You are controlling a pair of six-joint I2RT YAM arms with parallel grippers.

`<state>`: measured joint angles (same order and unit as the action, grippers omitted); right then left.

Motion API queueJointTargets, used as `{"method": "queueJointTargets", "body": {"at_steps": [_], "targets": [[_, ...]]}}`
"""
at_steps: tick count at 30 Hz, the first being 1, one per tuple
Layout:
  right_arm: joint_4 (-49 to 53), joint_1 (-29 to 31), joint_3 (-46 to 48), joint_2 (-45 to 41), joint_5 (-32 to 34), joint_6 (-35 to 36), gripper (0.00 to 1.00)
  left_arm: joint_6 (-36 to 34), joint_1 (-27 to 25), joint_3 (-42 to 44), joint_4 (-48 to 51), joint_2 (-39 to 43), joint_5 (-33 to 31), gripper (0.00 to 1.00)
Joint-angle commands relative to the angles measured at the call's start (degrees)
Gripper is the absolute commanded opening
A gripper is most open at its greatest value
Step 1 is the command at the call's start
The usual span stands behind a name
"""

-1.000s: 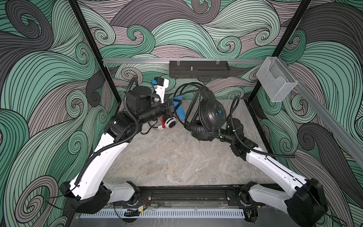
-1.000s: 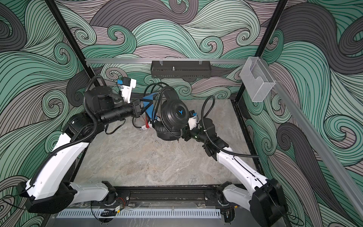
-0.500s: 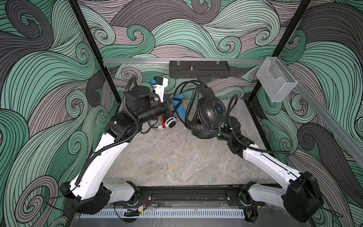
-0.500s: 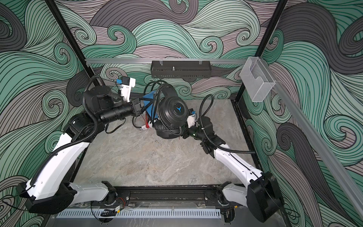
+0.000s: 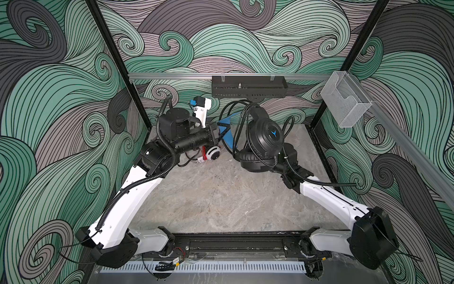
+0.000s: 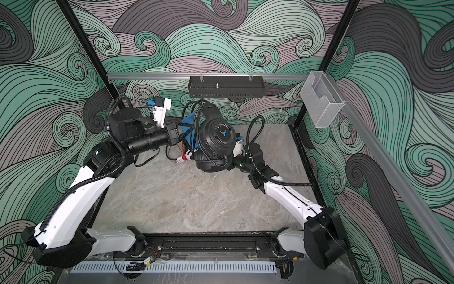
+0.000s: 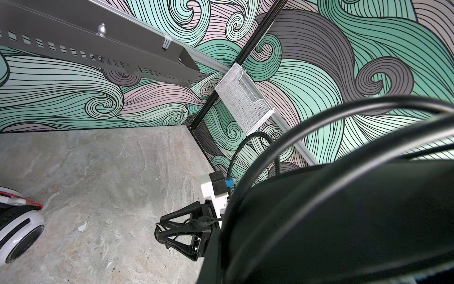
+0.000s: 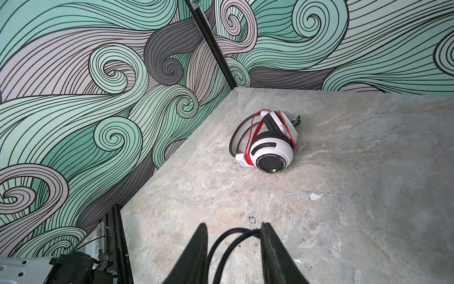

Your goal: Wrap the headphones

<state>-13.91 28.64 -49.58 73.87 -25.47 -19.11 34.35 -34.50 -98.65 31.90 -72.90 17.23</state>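
My left gripper (image 5: pixel 219 131) is clamped on the black headphones (image 5: pixel 266 137), which hang above the table (image 5: pixel 221 196) at twelve o'clock. My right gripper (image 8: pixel 233 228) straddles their black cable (image 8: pixel 221 243); I cannot tell whether it pinches. The white headphones (image 8: pixel 269 147) lie at eleven o'clock.

Two headphones: one white over-ear pair with red cable (image 8: pixel 270 150), one black over-ear pair with blue logo (image 5: pixel 266 137). One black slotted tray (image 5: pixel 248 86), one silver-white mesh holder (image 5: pixel 344 105).
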Motion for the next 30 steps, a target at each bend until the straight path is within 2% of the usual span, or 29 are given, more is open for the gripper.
{"method": "queueJointTargets", "body": {"at_steps": [1,5,9,14,21,23,27,30], "targets": [[-0.7,-0.3,-2.2,-0.2,1.7,-0.3,0.37,3.1,0.5,-1.1,-5.5,1.8,1.8,0.0],[-0.3,-0.3,-2.6,-0.5,2.8,-0.2,0.36,3.5,0.6,-0.5,-6.0,2.1,1.9,0.0],[-0.3,-0.4,-2.3,0.0,1.7,-0.2,0.27,4.0,0.6,0.1,-6.6,2.4,2.2,0.0],[-1.1,-0.4,-1.8,0.3,0.4,-0.7,0.22,4.4,0.7,0.4,-7.0,2.9,2.3,0.0],[-0.9,-0.3,-1.2,0.9,-0.8,-1.0,0.07,5.7,0.7,2.0,-8.4,4.0,1.1,0.0],[1.5,0.2,-1.5,1.3,-0.4,0.0,0.0,6.3,0.7,2.0,-8.7,4.0,-0.1,0.0],[6.8,1.0,-1.7,0.6,1.0,2.8,0.0,9.4,0.7,2.3,-10.3,4.3,-6.9,0.0],[10.0,1.8,-1.5,-0.6,4.3,3.7,0.0,14.5,0.8,2.9,-14.7,3.5,-12.0,0.0]]}}
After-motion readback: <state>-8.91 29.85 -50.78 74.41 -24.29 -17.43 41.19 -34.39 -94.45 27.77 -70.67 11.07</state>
